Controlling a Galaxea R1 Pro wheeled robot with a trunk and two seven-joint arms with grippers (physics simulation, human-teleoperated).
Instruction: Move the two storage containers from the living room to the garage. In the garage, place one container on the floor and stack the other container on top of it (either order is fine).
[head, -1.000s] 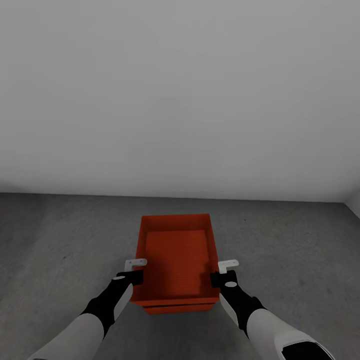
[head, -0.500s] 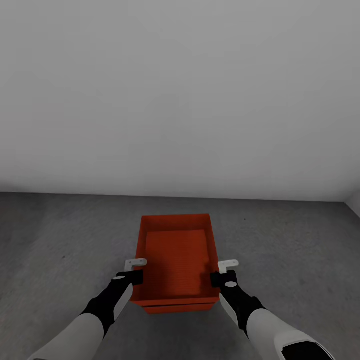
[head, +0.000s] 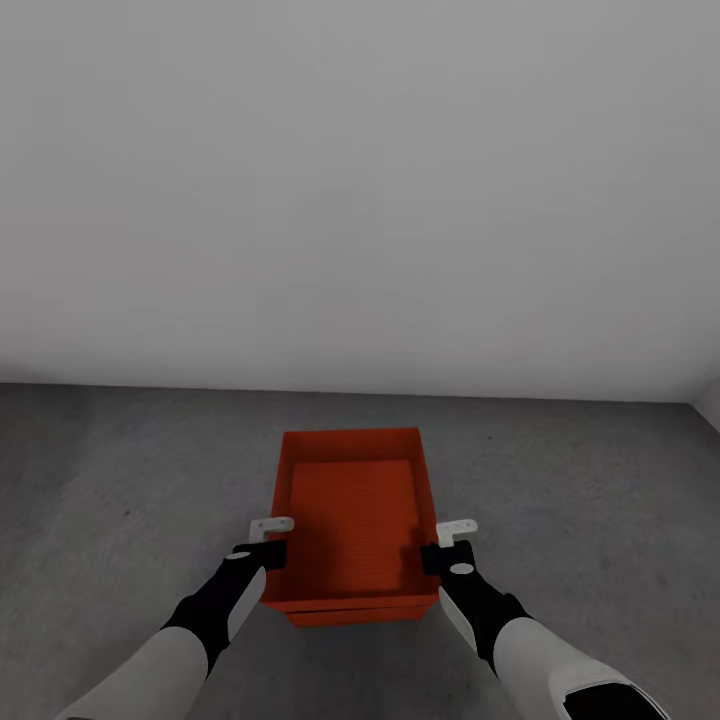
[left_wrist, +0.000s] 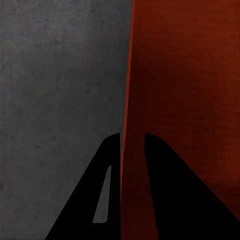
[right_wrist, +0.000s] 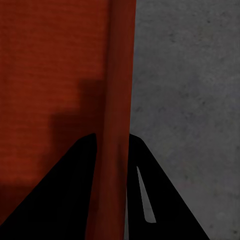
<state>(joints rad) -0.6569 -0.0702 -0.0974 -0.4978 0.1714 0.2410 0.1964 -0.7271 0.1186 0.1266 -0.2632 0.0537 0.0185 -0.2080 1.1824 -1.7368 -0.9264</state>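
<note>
Head view: dark grey spotty concrete floor (head: 130, 470) below a plain white-grey wall (head: 360, 190). Red-orange open box with straight walls (head: 352, 520) low in the middle, close to the floor. Second red-orange edge (head: 350, 617) peeking out under its near side, mostly hidden, hard to tell what. Left gripper (head: 260, 550) at the box's left wall, right gripper (head: 446, 552) at its right wall. Up close from each wrist, black fingers (left_wrist: 107, 165) either side of the thin red wall, clamped on it; same for the other black fingers (right_wrist: 140, 165). Forearms cut off at the bottom edge.
</note>
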